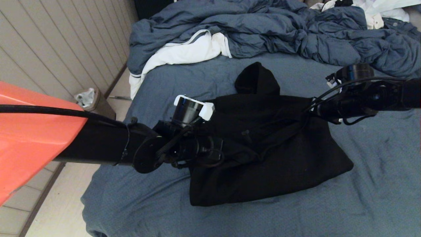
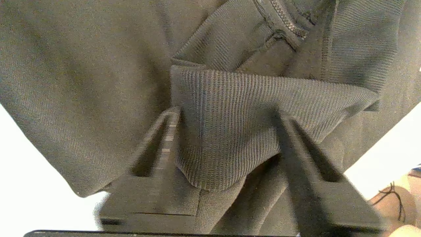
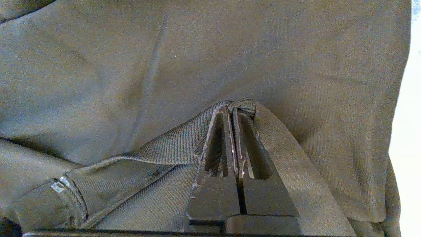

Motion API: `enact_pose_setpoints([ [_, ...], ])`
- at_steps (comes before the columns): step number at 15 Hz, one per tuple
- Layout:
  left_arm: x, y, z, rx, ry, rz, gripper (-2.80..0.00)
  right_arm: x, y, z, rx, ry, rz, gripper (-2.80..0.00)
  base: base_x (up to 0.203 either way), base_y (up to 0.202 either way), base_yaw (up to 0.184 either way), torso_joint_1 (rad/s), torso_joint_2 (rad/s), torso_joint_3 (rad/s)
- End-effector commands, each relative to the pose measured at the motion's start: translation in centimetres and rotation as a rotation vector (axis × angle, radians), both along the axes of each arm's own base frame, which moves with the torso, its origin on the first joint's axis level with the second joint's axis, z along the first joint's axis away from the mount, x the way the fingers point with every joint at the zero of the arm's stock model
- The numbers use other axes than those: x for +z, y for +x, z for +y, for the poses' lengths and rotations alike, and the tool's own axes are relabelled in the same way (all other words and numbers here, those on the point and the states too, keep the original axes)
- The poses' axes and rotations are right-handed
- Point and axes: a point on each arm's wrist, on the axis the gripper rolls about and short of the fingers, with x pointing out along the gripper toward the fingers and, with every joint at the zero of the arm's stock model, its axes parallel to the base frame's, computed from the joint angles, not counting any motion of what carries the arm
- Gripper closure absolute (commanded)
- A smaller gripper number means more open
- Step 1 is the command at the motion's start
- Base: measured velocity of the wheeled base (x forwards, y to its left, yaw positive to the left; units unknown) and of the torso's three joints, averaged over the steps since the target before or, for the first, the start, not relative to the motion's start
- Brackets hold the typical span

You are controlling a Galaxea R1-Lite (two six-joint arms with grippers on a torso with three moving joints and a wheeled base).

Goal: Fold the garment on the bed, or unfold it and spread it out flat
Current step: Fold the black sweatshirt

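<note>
Left wrist view: left end effector (image 2: 227,131) spread, ribbed cuff between its fingers, apparently not yet pinched. Right end effector (image 3: 233,115) pressed together on a ribbed edge, likely for folding. Hoodie (image 1: 263,144) lies beneath both, on bed (image 1: 378,184).

Left tool (image 2: 227,121) fingers apart; right tool (image 3: 233,110) fingers pinched together.

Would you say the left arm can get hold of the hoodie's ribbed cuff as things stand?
Probably yes: the left tool already straddles the ribbed cuff of the hoodie, one finger either side, not yet clamped. Nothing lies between. The right tool is shut on the ribbed hem.
</note>
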Motion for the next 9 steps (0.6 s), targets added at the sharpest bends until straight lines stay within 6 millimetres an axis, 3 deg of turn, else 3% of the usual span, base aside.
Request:
enact_pose_setpoints([
  [1,0.1,-0.2,0.1,0.000,-0.003,0.001,0.00,0.2,-0.2,0.0,-0.004,0.002,-0.002,0.00,0.000,0.000,0.000,0.000,0.00,0.000],
  [6,1.2,-0.3,-0.1,-0.003,-0.028,-0.023,0.00,0.9,-0.4,0.0,-0.003,-0.001,-0.022,0.00,0.000,0.000,0.000,0.000,0.00,0.000],
  [9,3.6,0.7,0.2,0.023,-0.087,-0.084,0.00,1.7,-0.5,-0.5,-0.017,-0.006,-0.050,0.00,0.000,0.000,0.000,0.000,0.00,0.000],
])
